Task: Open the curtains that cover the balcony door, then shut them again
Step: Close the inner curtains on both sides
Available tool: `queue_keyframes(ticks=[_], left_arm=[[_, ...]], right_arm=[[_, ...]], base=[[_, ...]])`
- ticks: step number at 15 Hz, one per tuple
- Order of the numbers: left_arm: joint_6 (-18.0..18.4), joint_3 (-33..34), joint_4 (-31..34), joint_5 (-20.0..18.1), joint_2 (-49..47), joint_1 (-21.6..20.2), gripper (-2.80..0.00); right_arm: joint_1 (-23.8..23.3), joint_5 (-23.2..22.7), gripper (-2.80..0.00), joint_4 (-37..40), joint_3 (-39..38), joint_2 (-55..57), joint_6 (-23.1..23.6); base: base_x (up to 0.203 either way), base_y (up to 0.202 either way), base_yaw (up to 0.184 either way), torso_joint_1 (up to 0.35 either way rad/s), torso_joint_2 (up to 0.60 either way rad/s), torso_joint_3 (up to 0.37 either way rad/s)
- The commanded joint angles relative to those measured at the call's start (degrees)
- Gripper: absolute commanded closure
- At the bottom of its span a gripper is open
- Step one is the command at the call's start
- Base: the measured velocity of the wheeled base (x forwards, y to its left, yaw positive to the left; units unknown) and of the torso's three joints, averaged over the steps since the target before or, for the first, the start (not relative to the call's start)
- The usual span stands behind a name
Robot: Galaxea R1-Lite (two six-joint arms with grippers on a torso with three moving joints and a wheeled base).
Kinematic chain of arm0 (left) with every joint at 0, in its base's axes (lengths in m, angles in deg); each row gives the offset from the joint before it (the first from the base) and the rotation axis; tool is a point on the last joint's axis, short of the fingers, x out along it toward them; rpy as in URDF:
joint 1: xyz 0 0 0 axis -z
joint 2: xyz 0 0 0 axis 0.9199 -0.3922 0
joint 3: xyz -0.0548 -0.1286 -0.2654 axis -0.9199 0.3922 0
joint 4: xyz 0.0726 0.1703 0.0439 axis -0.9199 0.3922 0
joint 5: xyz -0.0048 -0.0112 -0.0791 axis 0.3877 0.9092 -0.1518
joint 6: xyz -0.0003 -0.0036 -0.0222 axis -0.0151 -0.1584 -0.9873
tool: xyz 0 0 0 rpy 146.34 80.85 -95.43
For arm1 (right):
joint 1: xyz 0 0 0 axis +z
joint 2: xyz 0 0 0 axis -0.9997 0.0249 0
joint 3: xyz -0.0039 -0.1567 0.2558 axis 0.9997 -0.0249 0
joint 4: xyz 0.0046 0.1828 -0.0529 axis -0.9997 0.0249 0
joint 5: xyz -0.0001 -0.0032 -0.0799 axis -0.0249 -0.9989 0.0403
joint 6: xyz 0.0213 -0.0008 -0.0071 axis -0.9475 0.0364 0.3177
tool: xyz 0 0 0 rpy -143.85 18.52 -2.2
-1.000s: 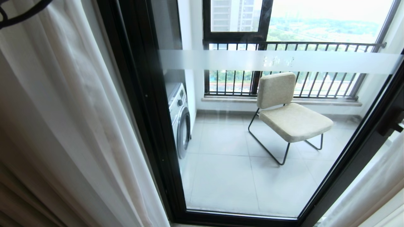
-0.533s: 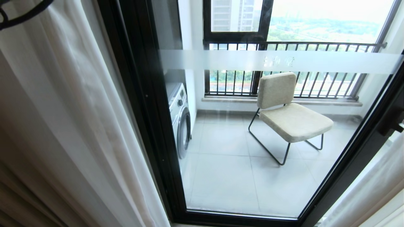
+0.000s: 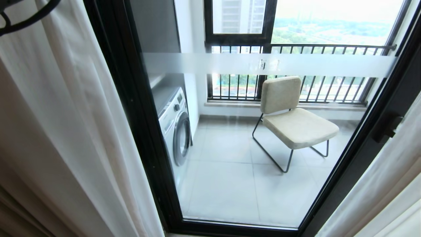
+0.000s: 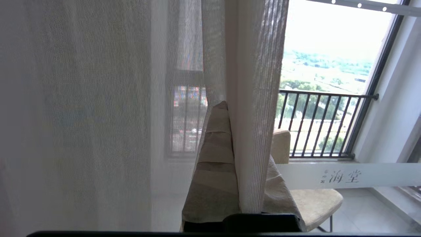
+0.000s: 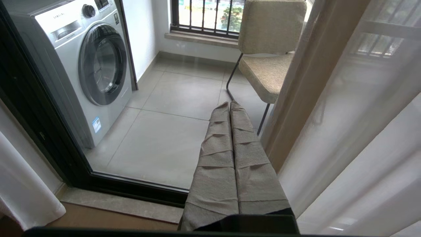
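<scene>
Your left gripper [image 4: 230, 108] is clenched on a fold of the white sheer curtains [image 4: 253, 98], which hides one finger. Right gripper [image 5: 229, 104] is clenched empty, facing the uncovered balcony door [image 3: 131, 98].

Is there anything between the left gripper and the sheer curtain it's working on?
Nothing visible. In the left wrist view the left gripper is shut on a fold of the white sheer curtain, which hangs between its fingers. The balcony door glass lies beyond.
</scene>
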Motion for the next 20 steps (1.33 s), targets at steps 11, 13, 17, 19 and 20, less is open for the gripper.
queue_keyframes(ticks=[11, 13, 17, 19, 20], left_arm=[[-0.06, 0.02, 0.05, 0.01, 0.04, 1.35, 0.00], [-0.06, 0.02, 0.23, 0.05, 0.48, 1.44, 0.00], [-0.06, 0.02, 0.23, 0.05, 0.83, 2.14, 0.00], [-0.06, 0.02, 0.27, 0.05, 0.97, 2.44, 0.00], [-0.06, 0.11, 0.32, 0.05, 1.10, 2.75, 0.00]], right_arm=[[0.06, -0.04, 0.00, 0.00, 0.00, -0.02, 0.04], [0.06, -0.04, 0.00, 0.00, 0.00, -0.02, 0.04], [0.06, -0.04, 0.00, 0.00, 0.00, -0.02, 0.04], [0.06, -0.04, 0.00, 0.00, 0.00, -0.02, 0.04], [0.06, -0.04, 0.00, 0.00, 0.00, -0.02, 0.04]], base=[[0.000, -0.190, 0.001, 0.002, 0.00, 0.002], [0.000, -0.190, 0.004, -0.003, 0.00, 0.003], [0.000, -0.192, 0.002, 0.001, 0.00, 0.002], [0.000, -0.194, 0.002, 0.003, 0.00, 0.005], [0.000, -0.193, 0.004, 0.002, 0.00, 0.003]])
